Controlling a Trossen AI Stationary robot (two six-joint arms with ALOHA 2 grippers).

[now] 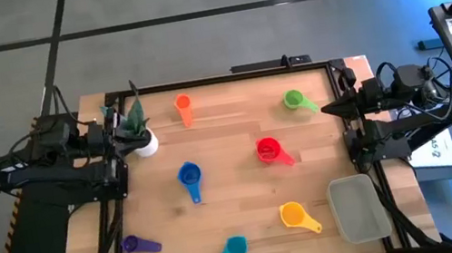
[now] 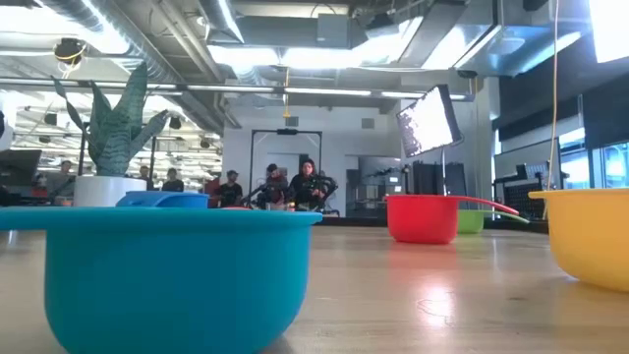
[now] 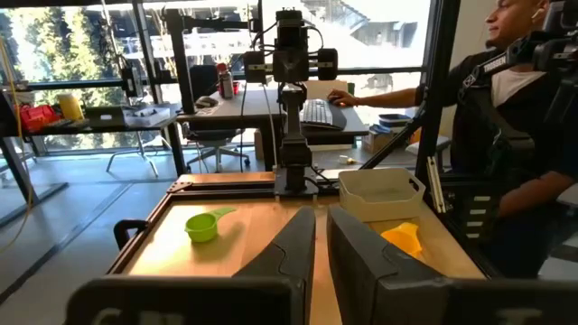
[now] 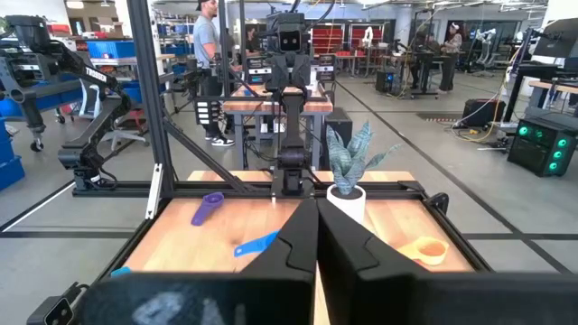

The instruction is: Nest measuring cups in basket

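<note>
Seven measuring cups rest on their bases on the wooden table: orange [image 1: 184, 108], green [image 1: 297, 100], red [image 1: 271, 150], blue [image 1: 190, 178], yellow [image 1: 296, 216], purple [image 1: 138, 244] and teal [image 1: 231, 252]. The translucent basket [image 1: 357, 207] sits at the near right corner with nothing in it. My left gripper [image 1: 123, 134] hovers at the left edge beside the plant pot, fingers [image 3: 321, 236] shut to a narrow slit. My right gripper [image 1: 326, 110] hovers at the right edge, level with the green cup, fingers [image 4: 316, 236] shut. Neither touches anything.
A white plant pot [image 1: 146, 143] with a spiky green plant stands at the far left, right by my left gripper. A black frame [image 1: 218, 78] borders the table. Bare wood lies between the cups in the middle. A person [image 3: 515, 135] sits beyond the right side.
</note>
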